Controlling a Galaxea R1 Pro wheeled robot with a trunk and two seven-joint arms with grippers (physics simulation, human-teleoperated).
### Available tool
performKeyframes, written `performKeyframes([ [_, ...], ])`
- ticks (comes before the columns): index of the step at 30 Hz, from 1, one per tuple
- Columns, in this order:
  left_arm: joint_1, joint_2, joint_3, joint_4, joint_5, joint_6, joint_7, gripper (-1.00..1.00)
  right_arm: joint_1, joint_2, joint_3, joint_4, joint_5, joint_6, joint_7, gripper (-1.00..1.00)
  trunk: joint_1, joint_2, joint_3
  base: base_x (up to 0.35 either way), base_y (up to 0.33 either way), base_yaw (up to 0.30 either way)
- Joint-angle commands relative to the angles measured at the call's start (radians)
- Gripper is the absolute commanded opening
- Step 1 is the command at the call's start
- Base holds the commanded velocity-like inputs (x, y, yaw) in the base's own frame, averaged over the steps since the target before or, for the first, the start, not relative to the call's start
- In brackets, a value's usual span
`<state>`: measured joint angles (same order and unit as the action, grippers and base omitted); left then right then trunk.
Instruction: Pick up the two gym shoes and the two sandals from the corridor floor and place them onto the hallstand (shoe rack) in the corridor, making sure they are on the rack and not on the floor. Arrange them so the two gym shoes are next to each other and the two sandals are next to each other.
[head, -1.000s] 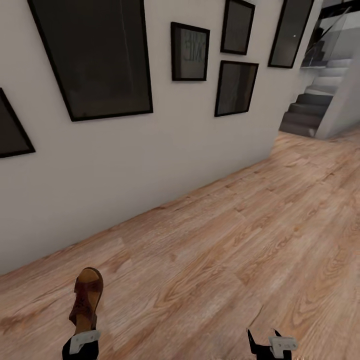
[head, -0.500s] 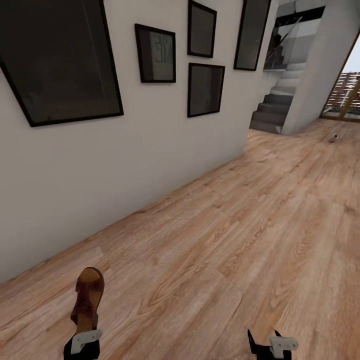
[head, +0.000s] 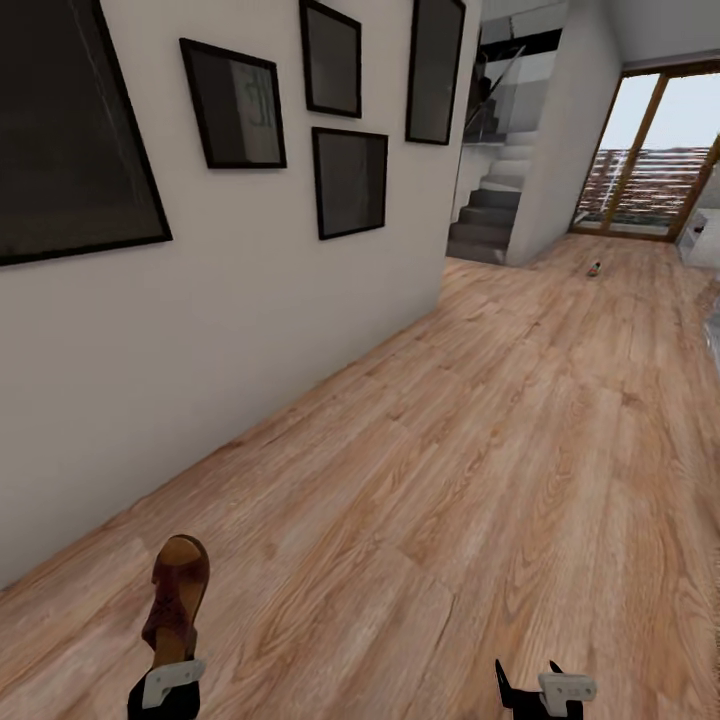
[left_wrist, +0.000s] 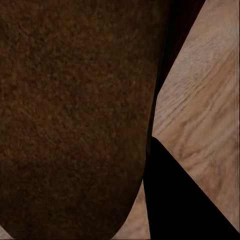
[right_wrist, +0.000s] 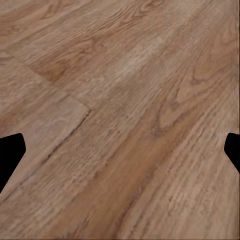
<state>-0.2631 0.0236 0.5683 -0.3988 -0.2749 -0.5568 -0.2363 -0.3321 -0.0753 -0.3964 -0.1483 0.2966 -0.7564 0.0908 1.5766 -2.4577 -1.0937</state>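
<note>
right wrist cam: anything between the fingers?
No: the right gripper is open, its dark fingers wide apart with bare light brown wood-grain plank floor between them.

Head cam: high up, facing fwd and down along the corridor floor (head: 480, 430), wall w/ dark picture frames (head: 235, 105) at 10 o'clock, stairs (head: 485, 220) at 12, glazed door (head: 650, 160) at 1–2. Left gripper (head: 165, 690) at 7, right gripper (head: 545, 690) at 5, both at frame's lower edge.

Left wrist cam: very close, brown sandal (left_wrist: 75, 115) covers most of it; a strip of floor beside.

Right wrist cam: near the planks, looking down btwn jaws set wide apart.

All 3 views share the wood floor; head + left wrist share the sandal (head: 177, 595).
</note>
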Motion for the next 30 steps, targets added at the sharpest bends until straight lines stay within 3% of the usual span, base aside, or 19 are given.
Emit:
performKeyframes([
  [1, -0.001, -0.001, 0.009, 0.0, -0.011, -0.004, -0.005, -1.0, -0.001, 0.0, -0.009, 0.001, 0.001, -0.003, 0.009, 1.0, 0.0, 0.0, 0.0, 0.326, 0.0, -0.3],
  [30, -0.001, -0.001, 0.005, 0.002, -0.014, -0.003, -0.005, -1.0, -0.001, 0.0, -0.009, 0.001, 0.001, -0.003, 0.01, 1.0, 0.0, 0.0, 0.002, 0.336, 0.0, -0.3],
])
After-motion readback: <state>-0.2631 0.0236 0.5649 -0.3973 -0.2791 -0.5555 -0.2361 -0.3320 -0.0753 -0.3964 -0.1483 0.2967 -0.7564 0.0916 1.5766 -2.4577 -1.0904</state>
